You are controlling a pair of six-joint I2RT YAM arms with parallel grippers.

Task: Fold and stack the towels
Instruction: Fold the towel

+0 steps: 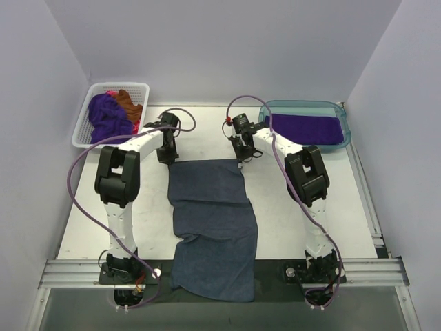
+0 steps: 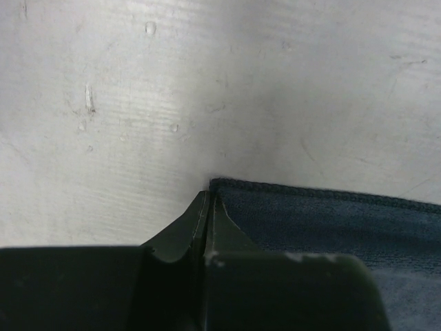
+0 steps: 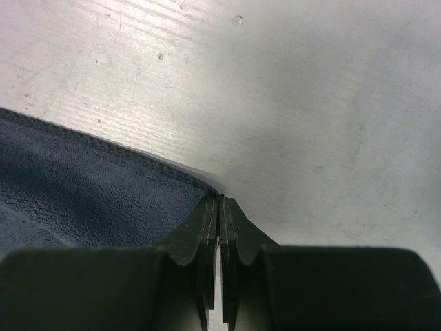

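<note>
A dark slate blue-grey towel [image 1: 212, 221] lies spread lengthwise down the middle of the table, and its near end hangs over the front edge. My left gripper [image 1: 167, 157] is shut on the towel's far left corner; in the left wrist view the jaws [image 2: 209, 198] meet at the hem of the towel [image 2: 331, 221]. My right gripper [image 1: 242, 158] is shut on the far right corner; in the right wrist view the jaws [image 3: 220, 203] close at the tip of the towel [image 3: 89, 193]. Both corners are low, at the table surface.
A white lattice basket [image 1: 81, 131] at the back left holds a purple towel [image 1: 107, 117], a rust-brown towel [image 1: 128, 103] and a bit of pink. A teal translucent tub [image 1: 346, 131] at the back right holds a folded purple towel [image 1: 303, 129]. White walls enclose the table.
</note>
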